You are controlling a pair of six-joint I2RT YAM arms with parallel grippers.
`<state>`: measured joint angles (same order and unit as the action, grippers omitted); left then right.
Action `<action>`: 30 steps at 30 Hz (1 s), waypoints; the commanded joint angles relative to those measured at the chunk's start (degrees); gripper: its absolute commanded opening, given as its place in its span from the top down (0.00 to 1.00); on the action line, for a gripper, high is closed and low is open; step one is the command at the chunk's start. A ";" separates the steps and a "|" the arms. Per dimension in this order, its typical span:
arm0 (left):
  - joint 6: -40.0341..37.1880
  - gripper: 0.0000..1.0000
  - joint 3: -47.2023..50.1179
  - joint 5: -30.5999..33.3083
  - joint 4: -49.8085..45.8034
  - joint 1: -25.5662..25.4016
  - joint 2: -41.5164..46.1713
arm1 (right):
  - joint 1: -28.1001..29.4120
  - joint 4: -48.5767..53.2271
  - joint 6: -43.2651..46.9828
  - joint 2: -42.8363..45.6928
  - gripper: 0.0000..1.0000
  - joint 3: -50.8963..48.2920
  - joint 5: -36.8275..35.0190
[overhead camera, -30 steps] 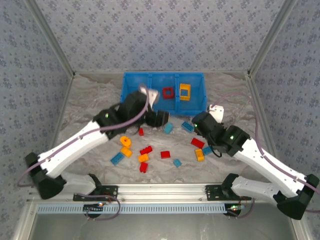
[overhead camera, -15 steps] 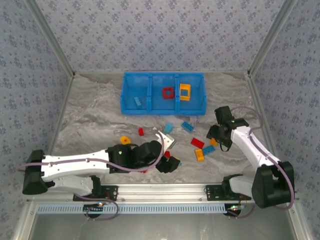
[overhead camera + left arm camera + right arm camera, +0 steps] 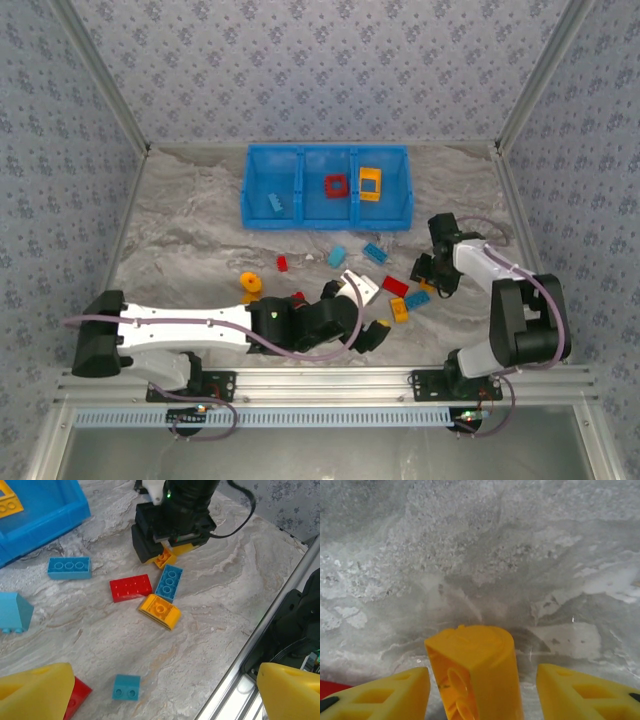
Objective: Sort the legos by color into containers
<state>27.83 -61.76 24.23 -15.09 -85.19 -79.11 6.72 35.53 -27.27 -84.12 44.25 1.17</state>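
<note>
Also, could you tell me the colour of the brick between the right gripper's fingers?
The brick is yellow-orange, clearest in the right wrist view.

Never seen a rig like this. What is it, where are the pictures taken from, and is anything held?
A robot: left arm and right arm bolted at the near edge of the table, each ending in a two-finger pincer. One picture looks down from above and behind; two come from wrist cameras. A blue bin with three compartments holds a light blue brick, a red frame and a yellow frame. Others lie loose, like a red brick beside a blue brick. The left pincer is open, empty. The right pincer is open around an orange brick, seemingly not gripping it.
</note>
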 commanded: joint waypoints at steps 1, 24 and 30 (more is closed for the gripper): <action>-1.89 0.06 -2.39 2.10 0.62 -0.29 -0.79 | -0.36 -0.83 1.52 -2.20 0.44 0.05 1.47; -0.59 0.06 -13.05 1.07 -9.73 16.69 4.27 | 17.26 12.65 5.18 -16.67 0.76 45.60 -22.62; -1.12 0.06 -14.56 -2.64 -7.99 21.93 3.10 | 16.30 17.22 6.70 -33.62 0.77 64.93 -29.97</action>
<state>27.53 -73.65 24.62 -23.00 -64.42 -75.55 23.92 46.89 -22.28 -113.60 103.57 -22.79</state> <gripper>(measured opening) 0.939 0.317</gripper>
